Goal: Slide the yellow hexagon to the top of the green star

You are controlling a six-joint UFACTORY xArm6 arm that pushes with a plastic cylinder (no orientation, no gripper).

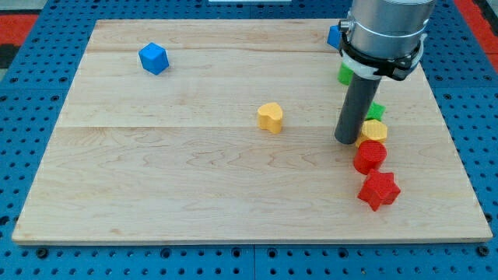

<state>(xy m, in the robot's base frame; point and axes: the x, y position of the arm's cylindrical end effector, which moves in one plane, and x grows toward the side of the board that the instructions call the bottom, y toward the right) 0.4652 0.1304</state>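
The yellow hexagon [375, 130] lies at the right of the board, just below a green block [377, 110] that is mostly hidden behind my rod, probably the green star. My tip [346, 141] rests on the board right against the hexagon's left side. The hexagon touches a round red block [370, 156] below it.
A red star [379, 190] lies below the round red block. A second green block [344, 75] and a blue block [334, 36] peek out behind the arm at the top right. A yellow heart [270, 117] sits mid-board. A blue cube [153, 58] is top left.
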